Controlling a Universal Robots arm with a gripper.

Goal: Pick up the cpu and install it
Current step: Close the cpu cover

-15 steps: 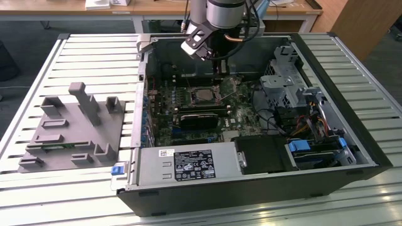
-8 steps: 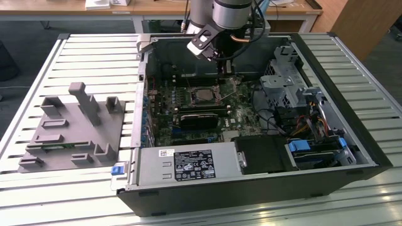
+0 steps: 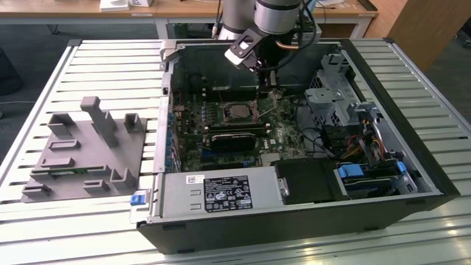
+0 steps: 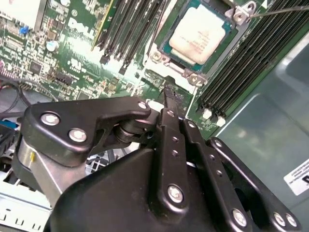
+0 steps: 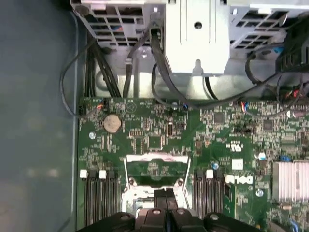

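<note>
Both jaws clenched together on nothing, just beside the seated cpu (image 4: 198, 34)

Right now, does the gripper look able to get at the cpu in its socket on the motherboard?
Probably yes. The cpu lies with its silver top bare, and the gripper, shut, hangs close beside it with nothing between. The socket frame hugs its edges, which may hamper a side grip.
</note>
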